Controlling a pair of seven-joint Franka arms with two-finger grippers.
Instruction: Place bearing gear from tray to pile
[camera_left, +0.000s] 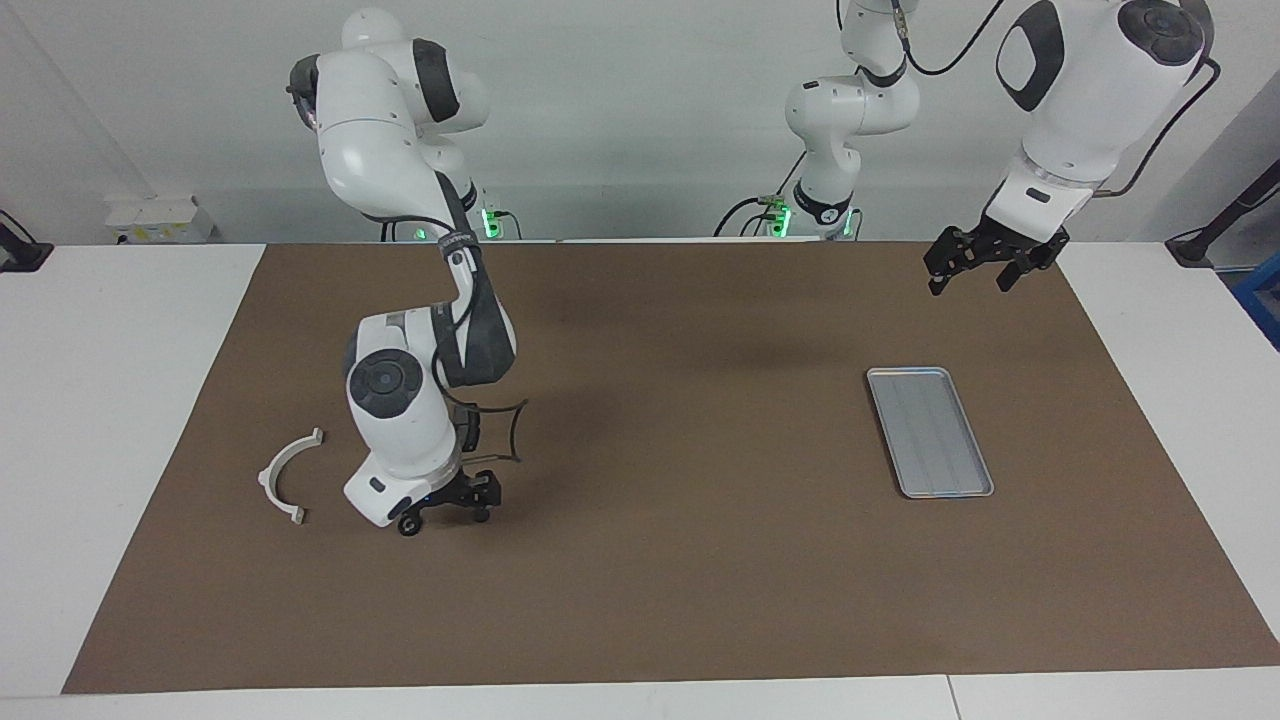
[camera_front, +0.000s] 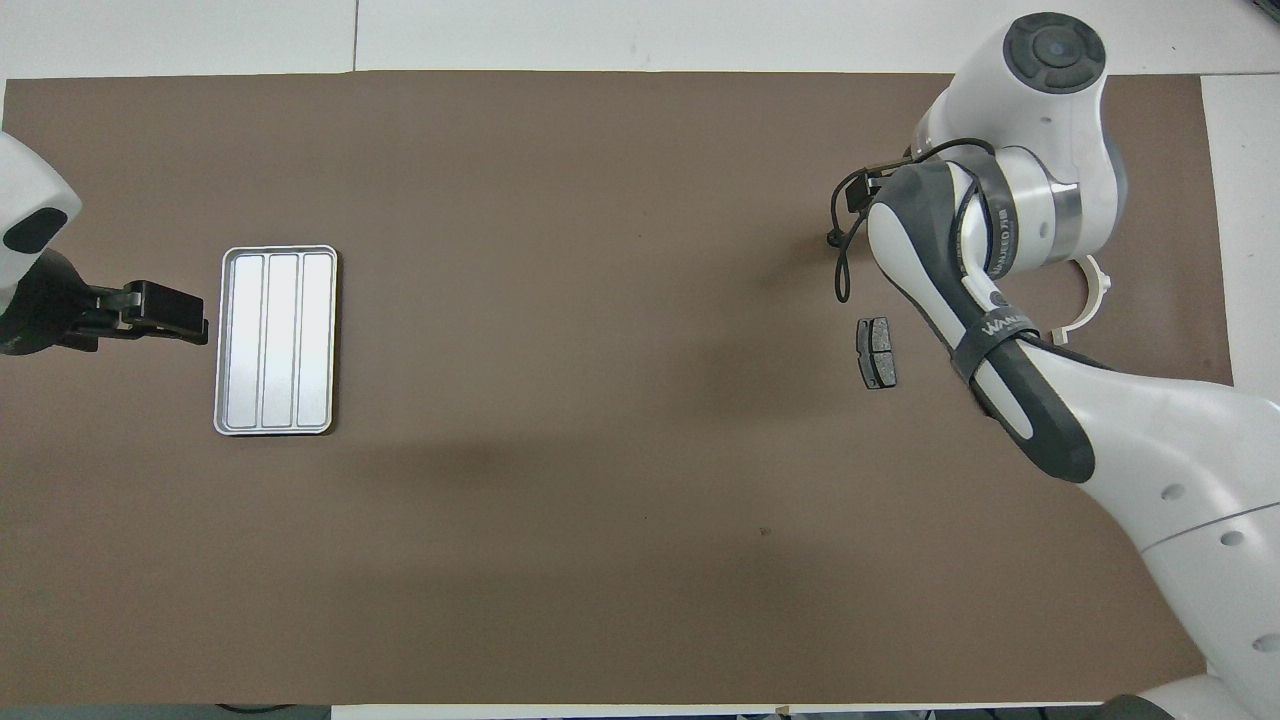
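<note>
The desk (camera_left: 700, 600) carries the tray (camera_left: 930, 432), bare, its long axis running toward the robots; the left pincer (camera_left: 985, 268) waits spread high up beside its long side; the right pincer (camera_left: 450, 508), spread, hangs just over the bearing gear (camera_left: 408, 525), lying beside the white bracket (camera_left: 288, 476).

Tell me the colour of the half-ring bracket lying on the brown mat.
White, or slightly off-white. The half-ring bracket shows best in the facing view.
</note>
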